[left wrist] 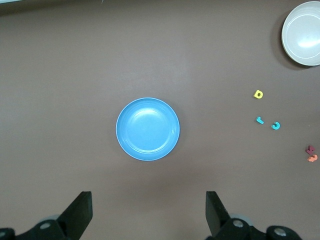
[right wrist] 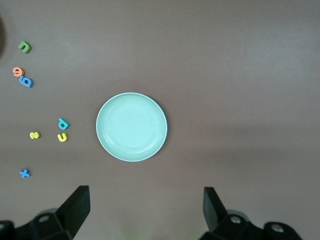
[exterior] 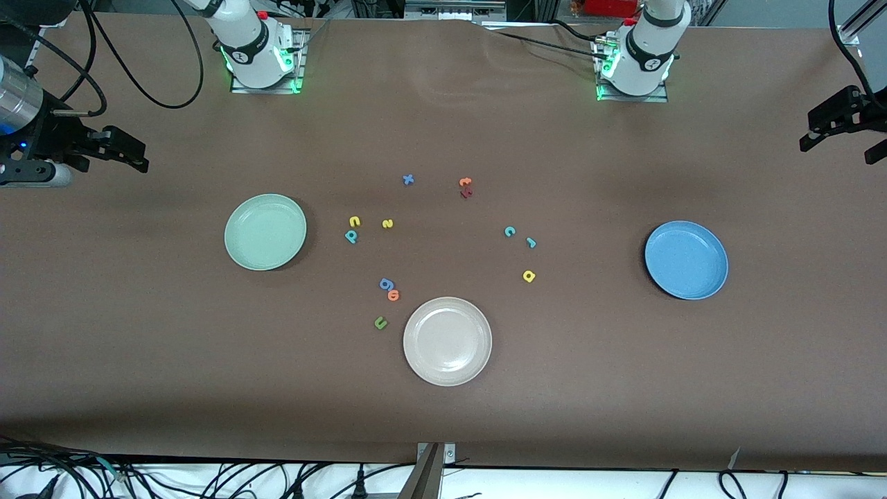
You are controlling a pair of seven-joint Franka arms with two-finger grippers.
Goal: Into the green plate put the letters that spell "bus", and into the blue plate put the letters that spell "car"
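brown table [exterior: 624, 388], green plate [exterior: 265, 231] toward the right arm's end, blue plate [exterior: 686, 260] toward the left arm's end, both bare, small letters scattered between them, maybe foam, left gripper [left wrist: 148, 212] and right gripper [right wrist: 145, 210] wide open, holding nothing, cables [exterior: 208, 478] along the table edge

Both arms wait, raised and drawn out toward their own ends of the table. The left gripper [exterior: 842, 135] hangs with fingers spread wide; the right gripper [exterior: 128, 156] is just as open.
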